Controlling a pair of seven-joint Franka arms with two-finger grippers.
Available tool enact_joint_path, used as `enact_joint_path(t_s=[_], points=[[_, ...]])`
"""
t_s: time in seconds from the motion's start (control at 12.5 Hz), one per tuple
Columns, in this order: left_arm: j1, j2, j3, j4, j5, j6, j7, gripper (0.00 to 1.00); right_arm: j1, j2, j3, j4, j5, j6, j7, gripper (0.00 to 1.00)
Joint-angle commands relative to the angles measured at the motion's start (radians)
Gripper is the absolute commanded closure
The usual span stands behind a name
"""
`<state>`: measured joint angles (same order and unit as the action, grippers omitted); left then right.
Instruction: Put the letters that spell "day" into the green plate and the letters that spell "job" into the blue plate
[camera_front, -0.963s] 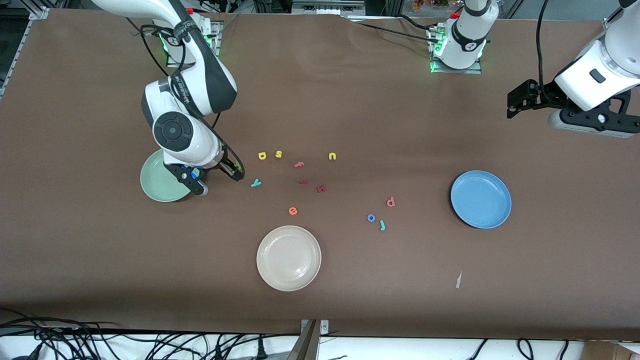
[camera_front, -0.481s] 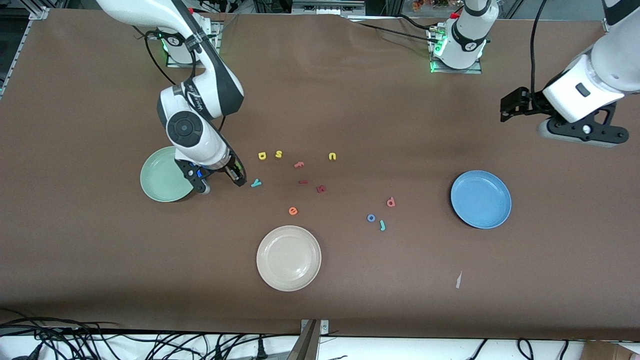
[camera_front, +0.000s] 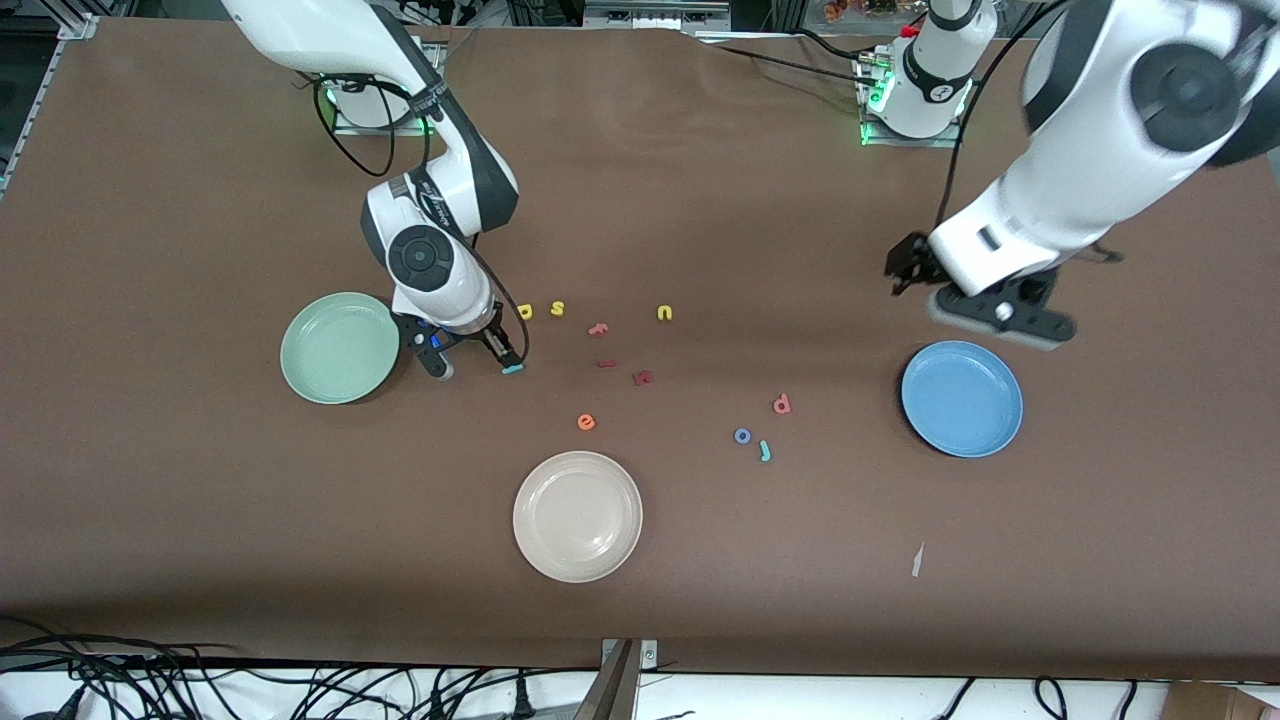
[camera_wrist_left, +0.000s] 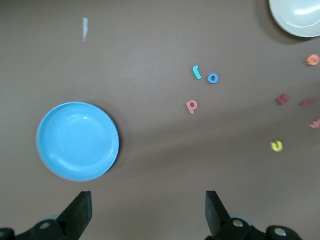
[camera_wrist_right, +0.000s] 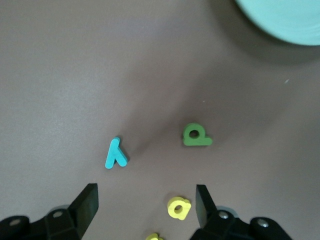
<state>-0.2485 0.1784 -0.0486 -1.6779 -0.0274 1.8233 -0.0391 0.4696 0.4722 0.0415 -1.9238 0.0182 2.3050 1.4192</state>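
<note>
Right hand (camera_front: 478, 358) shifted off green plate (camera_front: 338, 347), spread above half-hidden teal y (camera_front: 512, 369); left hand (camera_front: 985, 305) moved toward blue plate.

A brown table (camera_front: 700, 560) with black cables (camera_front: 200, 690) along its near edge.

A round cream-white plate (camera_front: 577, 516) with a shallow rim sits nearest the front camera on the brown table (camera_front: 700, 600). Just farther back lies a small orange foam "e" (camera_front: 586, 422). Farther still are two dark red foam letters (camera_front: 642, 377), a pink foam "f" (camera_front: 598, 328), a yellow foam "s" (camera_front: 557, 308) and a yellow foam "u" (camera_front: 665, 313). A small pale scrap (camera_front: 916, 560) lies toward the left arm's end.
</note>
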Motion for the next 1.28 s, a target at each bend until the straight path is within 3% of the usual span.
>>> enact_joint_path(t_s=[0.0, 0.16, 0.32, 0.64, 0.96, 1.2], points=[[0.005, -0.030, -0.026, -0.208, 0.007, 0.243, -0.037, 0.00, 0.010, 0.041, -0.006, -0.001, -0.018, 0.063, 0.023, 0.16], [-0.015, -0.013, -0.046, -0.333, 0.007, 0.457, -0.119, 0.00, 0.012, 0.066, -0.009, -0.001, -0.018, 0.105, 0.023, 0.17], [-0.044, 0.047, -0.047, -0.368, 0.007, 0.568, -0.128, 0.00, 0.014, 0.089, -0.009, 0.000, -0.018, 0.148, 0.023, 0.19], [-0.089, 0.168, -0.047, -0.332, 0.006, 0.634, -0.127, 0.00, 0.021, 0.111, -0.009, 0.002, -0.015, 0.184, 0.023, 0.24], [-0.117, 0.298, -0.033, -0.287, 0.004, 0.634, -0.121, 0.00, 0.021, 0.132, -0.011, 0.008, -0.012, 0.223, 0.023, 0.41], [-0.140, 0.340, 0.027, -0.229, -0.025, 0.630, -0.105, 0.00, 0.021, 0.132, -0.014, 0.011, -0.017, 0.228, 0.021, 0.46]])
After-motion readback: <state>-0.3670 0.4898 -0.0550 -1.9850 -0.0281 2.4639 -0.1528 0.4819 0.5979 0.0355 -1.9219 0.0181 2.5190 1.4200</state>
